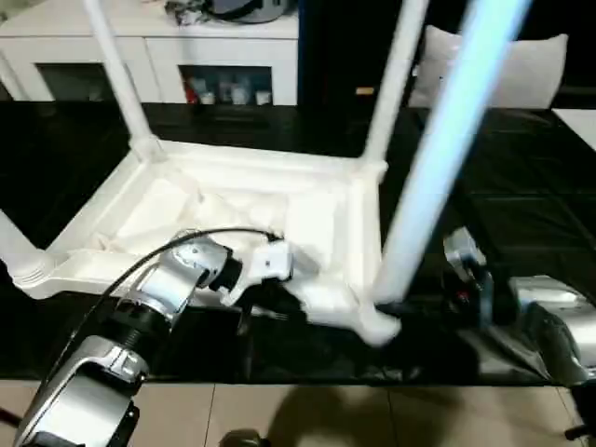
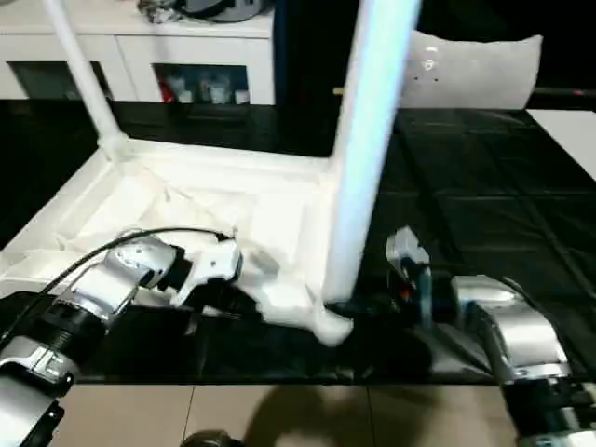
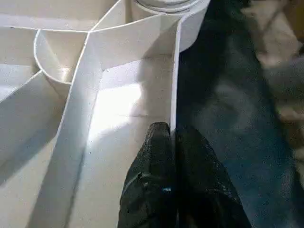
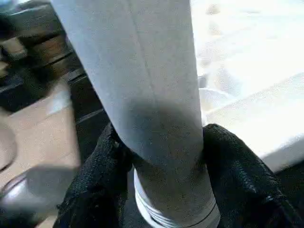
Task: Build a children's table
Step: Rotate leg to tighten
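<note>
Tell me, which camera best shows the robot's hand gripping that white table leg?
The right wrist view: the right gripper has its black fingers pressed on either side of the white leg, close up. The two head views show that leg rising tall beside the table top, the grip small and dark. The left wrist view shows ribs instead.

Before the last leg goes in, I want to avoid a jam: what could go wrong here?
1. The fourth leg, gripped near its base by the right pincer, leans, so it may enter the near corner socket crooked and bind.
2. The left pincer pinches only the thin rim of the tabletop, which could slip or shift under pressure.
3. That corner sits near the work table's edge.
</note>
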You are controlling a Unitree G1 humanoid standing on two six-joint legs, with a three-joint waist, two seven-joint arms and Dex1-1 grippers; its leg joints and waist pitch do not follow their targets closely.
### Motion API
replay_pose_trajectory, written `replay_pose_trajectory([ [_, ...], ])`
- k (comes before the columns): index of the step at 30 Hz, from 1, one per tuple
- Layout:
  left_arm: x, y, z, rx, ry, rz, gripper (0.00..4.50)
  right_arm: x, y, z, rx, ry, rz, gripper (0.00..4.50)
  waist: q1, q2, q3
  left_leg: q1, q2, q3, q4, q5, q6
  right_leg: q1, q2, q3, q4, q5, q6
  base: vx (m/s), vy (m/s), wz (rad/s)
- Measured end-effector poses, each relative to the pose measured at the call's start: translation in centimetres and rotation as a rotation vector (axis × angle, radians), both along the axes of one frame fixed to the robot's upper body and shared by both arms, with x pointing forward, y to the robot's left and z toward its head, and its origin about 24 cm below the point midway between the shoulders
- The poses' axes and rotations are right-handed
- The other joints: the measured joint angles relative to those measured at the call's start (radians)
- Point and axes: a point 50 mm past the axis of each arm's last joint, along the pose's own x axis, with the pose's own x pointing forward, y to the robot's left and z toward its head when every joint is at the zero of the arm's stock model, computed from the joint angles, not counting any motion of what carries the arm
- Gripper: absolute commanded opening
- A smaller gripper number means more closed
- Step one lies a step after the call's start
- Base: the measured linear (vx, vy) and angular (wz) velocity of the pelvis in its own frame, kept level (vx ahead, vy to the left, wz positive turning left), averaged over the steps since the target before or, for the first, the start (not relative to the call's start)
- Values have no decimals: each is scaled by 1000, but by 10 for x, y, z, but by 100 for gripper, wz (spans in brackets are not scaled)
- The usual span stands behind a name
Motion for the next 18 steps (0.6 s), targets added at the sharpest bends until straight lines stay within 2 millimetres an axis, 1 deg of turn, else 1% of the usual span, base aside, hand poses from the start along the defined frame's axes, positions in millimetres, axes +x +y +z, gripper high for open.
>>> replay_pose_trajectory([
  [1,3,-1,-1,0,-7,52,0,7,3,-1,-8,-14,-71,203,-12,0,0,0,0,0,0,-2,-4,0,0,0,-1,1,-1,0,0,0],
  [2,6,-6,-1,-9,-11,114,0,16,7,-1,-23,-33,-160,202,-29,0,0,0,0,0,0,-2,-4,0,0,0,-1,1,0,0,0,0],
  [4,8,-15,-2,-26,-9,162,0,24,7,0,-49,-49,-246,200,-42,0,0,0,0,0,0,-2,-4,0,0,0,-2,1,0,0,0,0],
  [6,9,-22,-3,-43,-5,200,0,29,7,0,-58,-56,-313,197,-45,0,0,-1,0,0,-2,-1,-1,-1,0,0,-2,0,0,0,0,0],
  [8,10,-25,-4,-54,-3,238,0,32,9,0,-60,-58,-356,196,-44,1,-1,-2,0,0,-5,1,1,-3,0,0,-2,-1,-1,0,0,0],
  [10,17,-35,-5,-66,-7,350,0,45,19,-1,-66,-57,-497,196,-46,4,-2,-1,0,0,-5,1,1,-2,1,0,-1,-1,-1,0,0,0],
  [13,22,-50,-6,-72,-29,430,0,55,23,-2,-84,-75,-624,196,-44,6,-2,-1,0,1,-5,1,1,-2,0,0,-2,-1,-2,0,0,0],
  [15,21,-56,-6,-73,-33,446,0,56,21,-3,-68,-83,-655,265,-43,7,-2,-1,0,1,-5,1,1,-2,0,0,-3,-1,-1,0,0,0],
  [18,21,-56,-5,-72,-34,445,0,55,21,-3,-55,-87,-645,275,-40,7,-2,-1,0,1,-5,1,1,-3,0,0,-2,-1,-1,0,0,0],
])
